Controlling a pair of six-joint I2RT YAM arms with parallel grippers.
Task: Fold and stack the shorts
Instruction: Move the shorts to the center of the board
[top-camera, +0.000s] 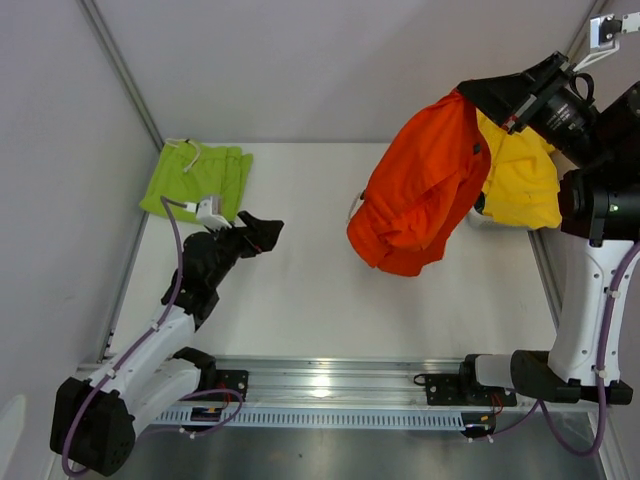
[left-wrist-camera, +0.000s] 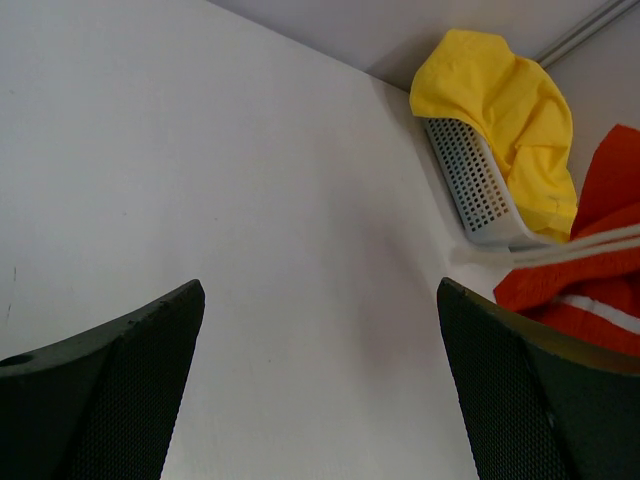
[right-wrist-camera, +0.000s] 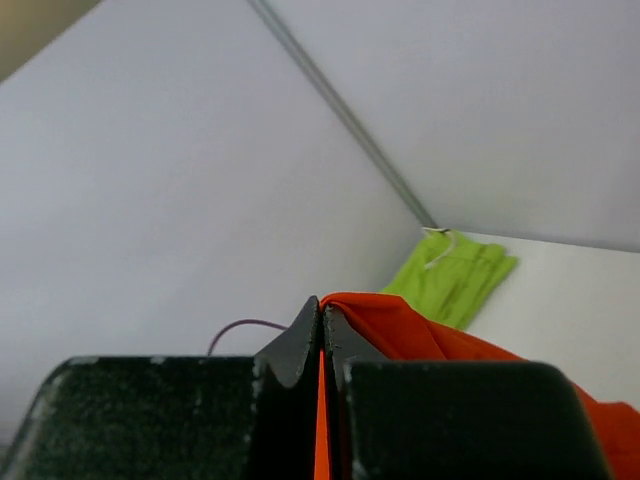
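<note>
Broadly, the white table (top-camera: 300, 300) took up most of the scene. The orange shorts (top-camera: 420, 190) hung in a bunched drape over its right part, lifted by one edge; whether their lowest fold touched the top could not be told. Behind them a yellow cloth (top-camera: 520, 180) lay heaped over a grey perforated basket (left-wrist-camera: 475, 185) at the far right. The green shorts (top-camera: 200, 178) lay flat and compact in the far left corner, white drawstring (top-camera: 185, 150) showing. The right gripper (right-wrist-camera: 322, 310) had its fingers pressed together on a thin orange fold. The left gripper (left-wrist-camera: 320, 290) hovered near the green pair, fingers spread wide, holding nothing. The cloth looked light, limp and quick to sag, so it would probably handle best taken at two corners of the waist edge, one per gripper, and spread flat.
</note>
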